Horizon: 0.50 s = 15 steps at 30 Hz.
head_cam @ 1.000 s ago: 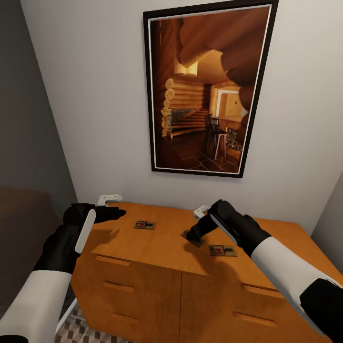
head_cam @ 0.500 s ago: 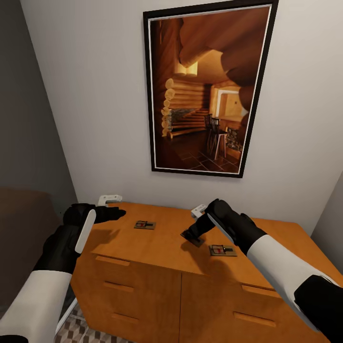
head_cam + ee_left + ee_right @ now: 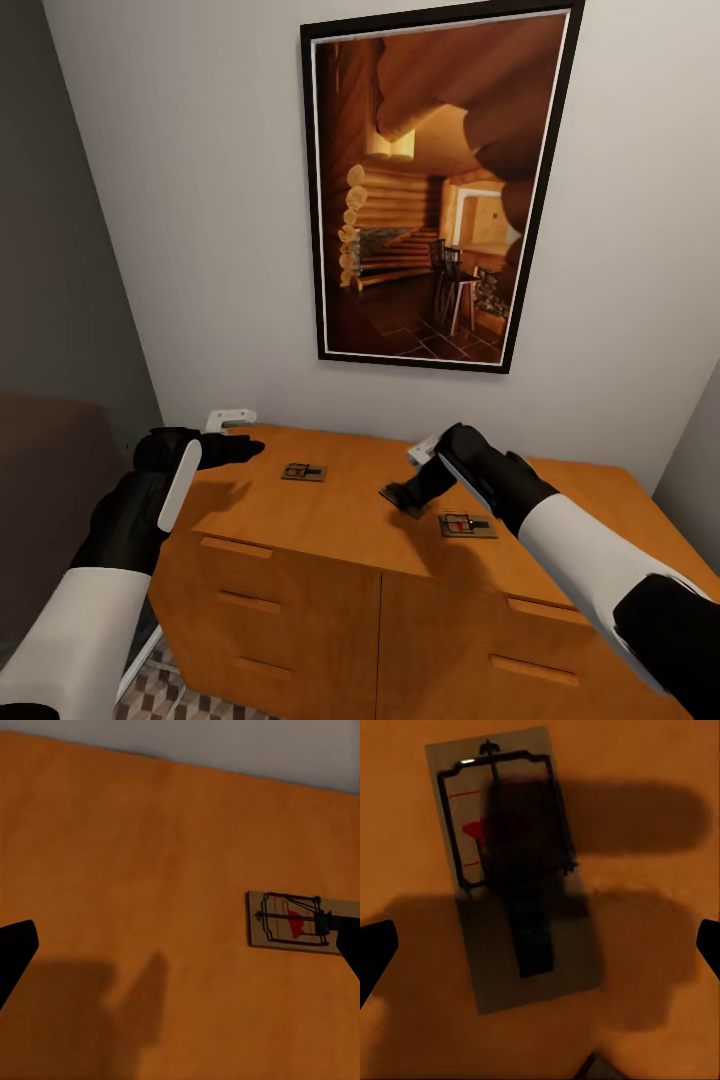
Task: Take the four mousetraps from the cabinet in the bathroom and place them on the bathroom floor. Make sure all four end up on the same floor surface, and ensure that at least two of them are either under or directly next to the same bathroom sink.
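My open fingertips (image 3: 375, 949) straddle a mousetrap (image 3: 514, 866) lying flat on the cabinet top (image 3: 652, 780), part-shadowed

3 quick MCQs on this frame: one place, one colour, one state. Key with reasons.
1. Where do the mousetraps lie?
A. on the cabinet top
B. on the floor tiles
C. in an open drawer

2. What colour is the mark on the trap in the right wrist view?
A. blue
B. green
C. red

3. What state is the right hand in?
A. shut on a trap
B. open above a trap
C. shut on a drawer handle

Key:
1 A: the mousetraps lie flat on the cabinet top.
2 C: the trap bears a red mark.
3 B: the right hand has its fingertips wide apart, with the trap lying flat between them.
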Available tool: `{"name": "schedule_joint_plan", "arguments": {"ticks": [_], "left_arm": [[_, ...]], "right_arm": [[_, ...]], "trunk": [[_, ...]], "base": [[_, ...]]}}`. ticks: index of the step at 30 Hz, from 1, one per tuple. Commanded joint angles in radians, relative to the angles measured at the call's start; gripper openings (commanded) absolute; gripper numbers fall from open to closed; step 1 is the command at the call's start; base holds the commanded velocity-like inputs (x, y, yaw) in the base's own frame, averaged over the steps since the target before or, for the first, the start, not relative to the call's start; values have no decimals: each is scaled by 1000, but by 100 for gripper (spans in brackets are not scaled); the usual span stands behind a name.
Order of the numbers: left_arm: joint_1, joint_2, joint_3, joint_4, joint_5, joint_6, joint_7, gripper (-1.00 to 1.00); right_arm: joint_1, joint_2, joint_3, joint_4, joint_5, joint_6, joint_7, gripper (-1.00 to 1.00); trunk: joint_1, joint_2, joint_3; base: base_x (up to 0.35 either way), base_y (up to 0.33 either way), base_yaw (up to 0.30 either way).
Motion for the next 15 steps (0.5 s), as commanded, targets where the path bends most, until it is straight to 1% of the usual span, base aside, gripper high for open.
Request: {"name": "schedule_joint_plan", "arguments": {"ticks": [1, 7, 15], "left_arm": [[-1, 1, -1, -1, 1, 4, -1, 100], [-1, 1, -1, 0, 1, 4, -1, 100], [-1, 0, -1, 0, 1, 4, -1, 100]], "right_arm": [[-2, -1, 5, 13, -10, 4, -5, 100], [-2, 1, 5, 68, -9, 4, -4, 100], [-2, 0, 6, 83, -7, 4, -3, 100]], "trunk": [[0, -1, -1], [0, -1, -1], [0, -1, -1]], "base": [[0, 0, 0], [0, 0, 0], [0, 0, 0]]}}
